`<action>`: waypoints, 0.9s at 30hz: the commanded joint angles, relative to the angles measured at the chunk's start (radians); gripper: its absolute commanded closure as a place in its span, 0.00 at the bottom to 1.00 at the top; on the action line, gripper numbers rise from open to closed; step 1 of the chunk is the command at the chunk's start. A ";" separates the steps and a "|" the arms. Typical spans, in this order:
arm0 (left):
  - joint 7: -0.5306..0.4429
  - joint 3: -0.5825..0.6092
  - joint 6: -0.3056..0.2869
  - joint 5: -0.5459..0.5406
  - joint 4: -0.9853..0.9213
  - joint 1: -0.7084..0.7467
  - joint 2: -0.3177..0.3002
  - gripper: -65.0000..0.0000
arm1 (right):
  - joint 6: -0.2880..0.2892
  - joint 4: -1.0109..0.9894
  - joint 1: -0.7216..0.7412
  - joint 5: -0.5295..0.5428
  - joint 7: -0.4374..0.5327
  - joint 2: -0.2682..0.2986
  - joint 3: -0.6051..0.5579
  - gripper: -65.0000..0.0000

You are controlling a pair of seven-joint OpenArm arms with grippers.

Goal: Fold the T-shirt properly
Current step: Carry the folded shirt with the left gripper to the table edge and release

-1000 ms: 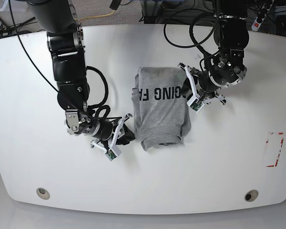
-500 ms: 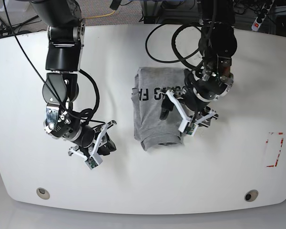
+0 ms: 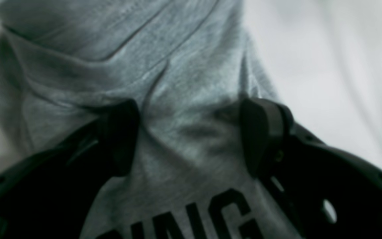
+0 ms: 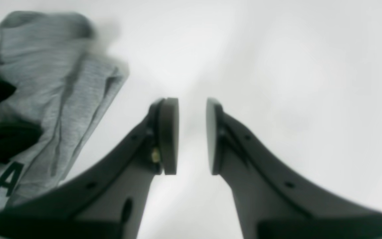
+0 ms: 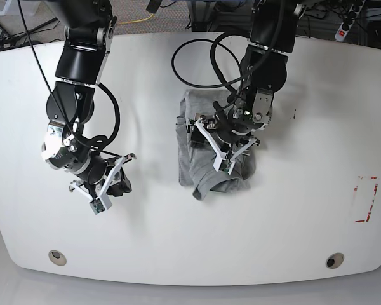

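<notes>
— Shirt location?
— T-shirt [image 5: 209, 159] lies folded at the centre of the table [image 5: 292, 222] in the base view, lettering partly covered.
— Left gripper [image 3: 187, 136]?
— Over the shirt's middle, jaws spread wide, grey cloth bunched between the fingers [image 3: 260, 132]; I can't tell whether they pinch it.
— Right gripper [image 4: 192, 136]?
— Left of the shirt in the base view, well apart from it, jaws slightly parted with only bare table between them.
</notes>
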 commanded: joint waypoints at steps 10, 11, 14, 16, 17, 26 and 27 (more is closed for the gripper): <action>-0.018 -0.209 -0.163 -0.010 -0.095 -0.006 -0.214 0.31 | -0.001 0.131 0.028 0.023 -0.020 0.007 0.053 0.80; -0.016 -0.237 -0.191 -0.007 -0.093 -0.006 -0.238 0.31 | -0.001 0.140 0.028 0.023 -0.022 0.007 0.053 0.80; -0.016 -0.306 -0.249 -0.004 -0.113 -0.005 -0.332 0.31 | -0.001 0.145 0.028 0.023 -0.022 0.005 0.053 0.80; -0.018 -0.352 -0.288 -0.006 -0.158 -0.006 -0.412 0.31 | -0.001 0.147 0.028 0.023 -0.022 0.002 0.053 0.80; -0.022 -0.370 -0.308 -0.006 -0.179 -0.008 -0.447 0.31 | -0.001 0.147 0.028 0.023 -0.022 0.002 0.053 0.80; -0.025 -0.488 -0.486 -0.007 -0.348 -0.013 -0.688 0.31 | -0.001 0.151 -0.009 0.029 -0.022 0.002 0.053 0.80; -0.025 -0.488 -0.509 -0.007 -0.357 -0.010 -0.715 0.31 | -0.001 0.159 -0.012 0.029 -0.022 0.001 0.053 0.80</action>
